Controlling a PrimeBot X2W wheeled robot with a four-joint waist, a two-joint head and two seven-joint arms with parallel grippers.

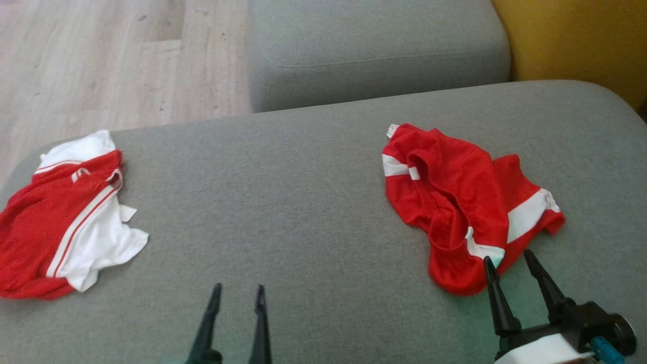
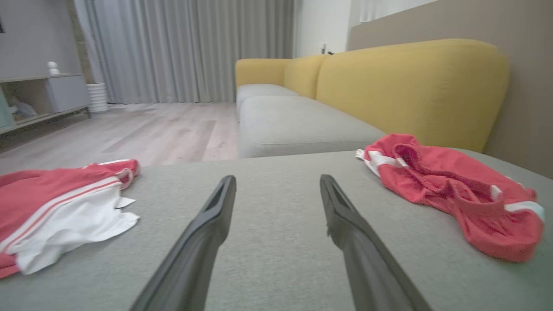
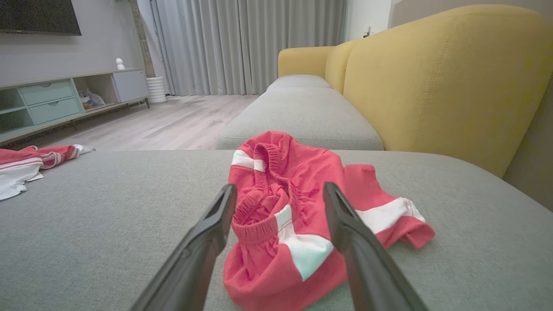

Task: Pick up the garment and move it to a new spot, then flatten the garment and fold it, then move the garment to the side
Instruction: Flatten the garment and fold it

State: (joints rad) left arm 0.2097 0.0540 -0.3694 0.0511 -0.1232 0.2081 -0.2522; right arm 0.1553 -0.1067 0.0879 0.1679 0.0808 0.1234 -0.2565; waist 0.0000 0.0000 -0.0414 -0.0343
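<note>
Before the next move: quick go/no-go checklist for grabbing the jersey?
1. Left jaws open, empty: ok.
2. Right jaws open, empty: ok.
3. Jersey unobstructed on the grey cushion: ok.
4. Jersey lying flat: not ok, crumpled.
5. Jaws aimed at jersey: not ok. Right jaws point at the red shorts; left jaws are over bare cushion.
6. Jersey fully supported at the cushion's left edge: cannot tell.

The left pincer (image 1: 238,287), at the lower middle of the head view, has two slim, dark, tapering fingers. The right pincer (image 1: 508,255), at lower right, has like fingers on a black block (image 1: 581,313) with a round knob (image 1: 626,328), a white casing (image 1: 543,351) and a teal plug (image 1: 602,349).
</note>
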